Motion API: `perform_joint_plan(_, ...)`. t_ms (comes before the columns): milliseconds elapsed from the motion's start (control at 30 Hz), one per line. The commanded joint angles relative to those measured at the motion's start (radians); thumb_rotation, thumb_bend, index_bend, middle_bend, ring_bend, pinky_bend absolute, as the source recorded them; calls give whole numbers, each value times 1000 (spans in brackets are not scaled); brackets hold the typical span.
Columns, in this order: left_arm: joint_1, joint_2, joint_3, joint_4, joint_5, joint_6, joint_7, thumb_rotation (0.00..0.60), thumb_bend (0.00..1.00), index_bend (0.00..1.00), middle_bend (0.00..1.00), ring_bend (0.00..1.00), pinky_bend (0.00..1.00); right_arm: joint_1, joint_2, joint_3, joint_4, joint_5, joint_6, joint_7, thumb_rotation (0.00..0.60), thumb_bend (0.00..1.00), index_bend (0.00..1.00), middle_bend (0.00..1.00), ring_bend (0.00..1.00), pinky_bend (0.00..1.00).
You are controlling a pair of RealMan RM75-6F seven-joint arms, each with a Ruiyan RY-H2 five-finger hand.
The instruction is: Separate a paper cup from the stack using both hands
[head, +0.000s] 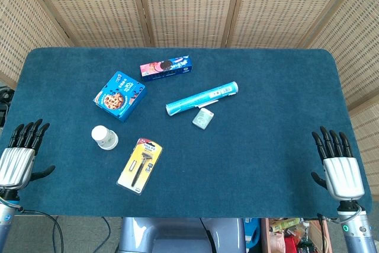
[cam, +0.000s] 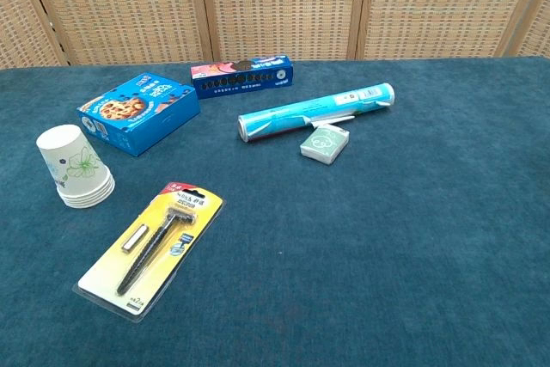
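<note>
While our left hand (head: pixel 18 158) and right hand (head: pixel 339 167) rest with fingers spread and grasping nothing, we see the paper cup stack (cam: pixel 76 167) standing mouth-down, axis near vertical, just beside the razor pack (cam: pixel 153 248).

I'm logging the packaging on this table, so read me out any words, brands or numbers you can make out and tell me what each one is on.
No text reads with certainty.
Razor card: small print on its red top and bottom edge, too small to read.
Blue cookie box: blurred lettering.
Long cookie box: unreadable.
Teal tube: white label, too small.
Small green box: a mark, illegible.
Paper cup stack: a flower pattern, no words.
</note>
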Motion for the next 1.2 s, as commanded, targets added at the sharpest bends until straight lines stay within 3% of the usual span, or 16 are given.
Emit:
perform_joint_plan(33, 1, 1, -2, 3, 4, -4, -5, 600, 76, 0, 0, 0, 0, 0, 1, 3, 1, 0, 1, 9, 600, 0, 0, 0, 0, 0)
perform_joint_plan(333, -34, -1, -15, 14, 4, -75, -20, 600, 77, 0, 0, 0, 0, 0, -4, 14, 22, -26, 26, 66, 600, 0, 0, 0, 0, 0)
perform_joint_plan(533, -187, -19, -58, 94, -10, -304, -45, 600, 78, 0, 0, 8, 159, 5, -12, 25, 56, -26, 26, 116, 600, 0, 0, 0, 0, 0)
perform_joint_plan(667, -282, -64, -78, 190, -17, -442, -89, 600, 78, 49, 63, 125, 253, 11, -14, 32, 64, -5, 5, 119, 600, 0, 0, 0, 0, 0)
perform_joint_plan(767, -319, -113, -87, 255, -15, -474, -91, 600, 78, 158, 164, 212, 310, 13, -15, 36, 68, 4, -2, 117, 600, 0, 0, 0, 0, 0)
perform_joint_plan(967, -364, -181, -87, 337, 6, -502, -123, 600, 78, 281, 261, 300, 369, 14, -21, 39, 78, 28, -21, 113, 600, 0, 0, 0, 0, 0)
perform_joint_plan(1200, -395, -205, -78, 365, 18, -523, -126, 600, 78, 311, 282, 315, 376, 15, -26, 42, 82, 41, -29, 110, 600, 0, 0, 0, 0, 0)
